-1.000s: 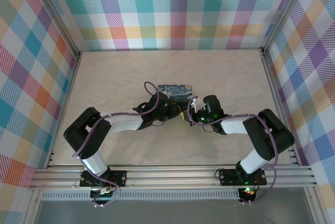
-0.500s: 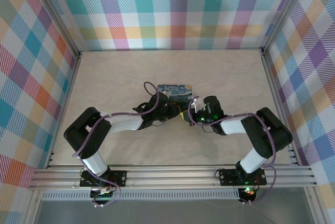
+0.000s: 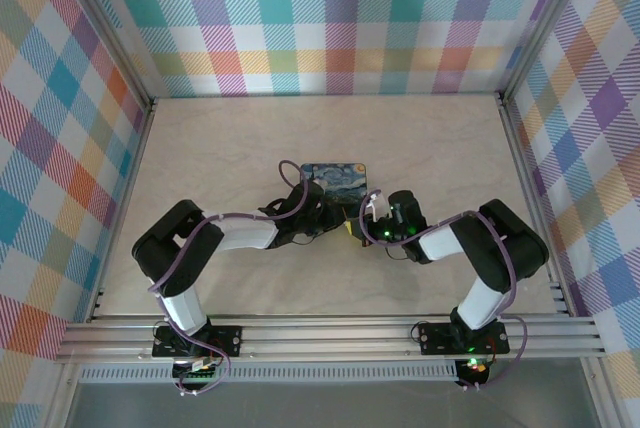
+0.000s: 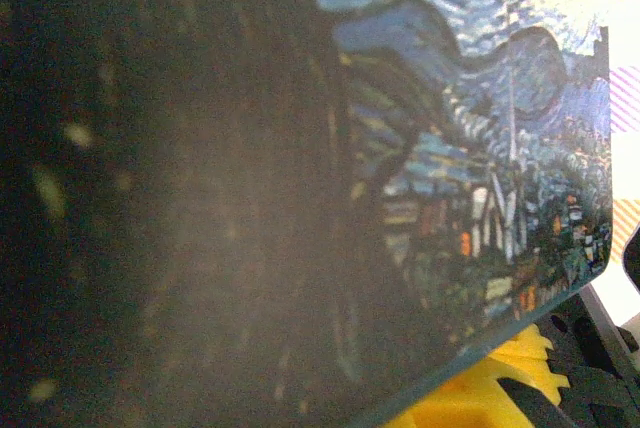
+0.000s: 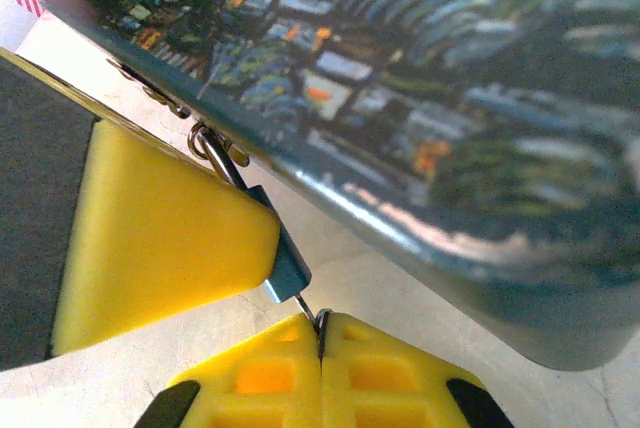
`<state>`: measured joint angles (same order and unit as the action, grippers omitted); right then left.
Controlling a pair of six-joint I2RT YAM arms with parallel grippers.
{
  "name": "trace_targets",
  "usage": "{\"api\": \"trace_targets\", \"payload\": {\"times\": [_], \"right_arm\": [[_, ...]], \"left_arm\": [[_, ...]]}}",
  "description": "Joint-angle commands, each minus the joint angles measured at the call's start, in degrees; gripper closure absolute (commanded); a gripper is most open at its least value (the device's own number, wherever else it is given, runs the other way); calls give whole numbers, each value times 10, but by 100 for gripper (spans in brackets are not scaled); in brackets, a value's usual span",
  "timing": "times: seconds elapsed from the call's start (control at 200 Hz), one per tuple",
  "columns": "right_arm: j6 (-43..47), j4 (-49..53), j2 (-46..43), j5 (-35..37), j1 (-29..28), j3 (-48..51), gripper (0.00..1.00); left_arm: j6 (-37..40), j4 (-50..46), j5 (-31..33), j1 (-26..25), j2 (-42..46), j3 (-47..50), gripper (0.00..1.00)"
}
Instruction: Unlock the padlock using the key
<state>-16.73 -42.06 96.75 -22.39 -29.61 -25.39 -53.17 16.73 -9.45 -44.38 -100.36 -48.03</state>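
Right gripper [image 5: 320,344], pinching key [image 5: 309,310], lowers slightly beside tin [image 3: 335,176] mid-table; key tip now at padlock [image 5: 284,261], so insertion likely next. Left gripper [image 3: 333,219]: cannot tell whether open or closed.

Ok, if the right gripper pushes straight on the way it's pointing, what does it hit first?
The right gripper, shut on the key, would meet the small blue padlock almost at once; the printed tin lies just beyond it, though depth is unclear.

The tin [image 5: 400,98] has a glossy printed lid and a smooth rim. The padlock [image 5: 283,260] has a satin blue body and a silvery metal shackle. The key [image 5: 308,308] is thin bare metal. The fingers [image 5: 150,238] are matt yellow plastic, the counter [image 5: 370,288] pale and dull.
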Motion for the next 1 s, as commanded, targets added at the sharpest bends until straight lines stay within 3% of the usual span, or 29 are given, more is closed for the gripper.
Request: {"api": "trace_targets", "payload": {"times": [0.0, 0.345, 0.51, 0.995], "right_arm": [[-19, -51, 8, 15, -1, 3, 100], [-41, -59, 9, 19, -3, 18, 100], [-57, -68, 12, 18, -5, 27, 100], [-206, -39, -20, -18, -9, 24, 100]], "left_arm": [[-2, 14, -17, -9, -1, 7, 77], [-3, 1, 3, -2, 33, 25, 56], [-32, 54, -3, 12, 50, 64, 46], [-91, 198, -27, 18, 15, 95, 43]]}}
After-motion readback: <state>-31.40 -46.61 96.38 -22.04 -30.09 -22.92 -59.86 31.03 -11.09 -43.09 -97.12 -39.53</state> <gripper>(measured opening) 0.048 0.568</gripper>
